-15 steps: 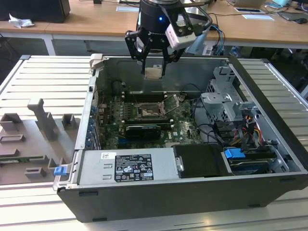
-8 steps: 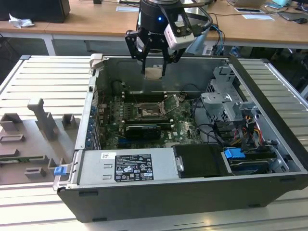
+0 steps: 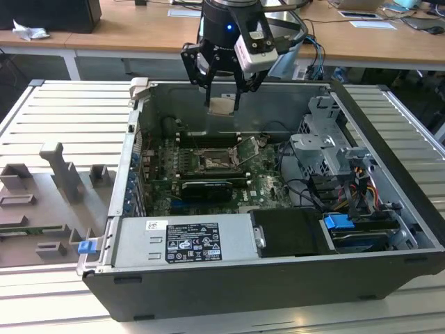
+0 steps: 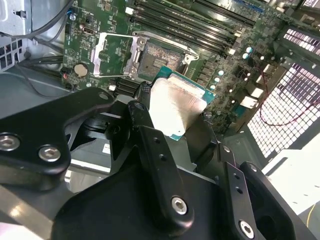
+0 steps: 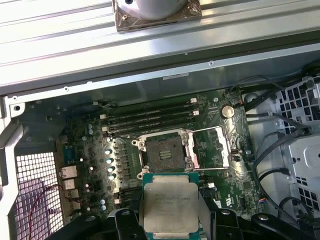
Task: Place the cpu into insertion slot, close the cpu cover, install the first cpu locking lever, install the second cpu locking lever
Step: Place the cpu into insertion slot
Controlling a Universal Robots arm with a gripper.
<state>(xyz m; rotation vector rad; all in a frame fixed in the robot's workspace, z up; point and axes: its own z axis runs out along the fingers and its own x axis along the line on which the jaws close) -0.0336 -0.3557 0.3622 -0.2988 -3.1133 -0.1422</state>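
My gripper (image 3: 222, 106) hangs above the open computer case, shut on the cpu (image 3: 223, 105), a flat square chip with a pale metal face. In both wrist views the cpu (image 4: 176, 105) (image 5: 169, 206) sits between the black fingers (image 4: 145, 131), held above the motherboard and short of the socket. The insertion slot (image 5: 162, 153) (image 4: 158, 61) (image 3: 211, 161) lies open, a dark square with a silver rim and nothing in it. The cpu cover (image 5: 212, 146) (image 4: 113, 54) (image 3: 247, 149) is swung up at a slant beside the slot, its window showing green board.
Long black memory slots (image 5: 150, 116) run beside the socket. A power supply (image 3: 184, 240) fills the case's near side; a drive cage (image 3: 325, 147) and cables (image 3: 306, 191) are at the exterior view's right. A grey fixture tray (image 3: 49, 202) lies outside at the left.
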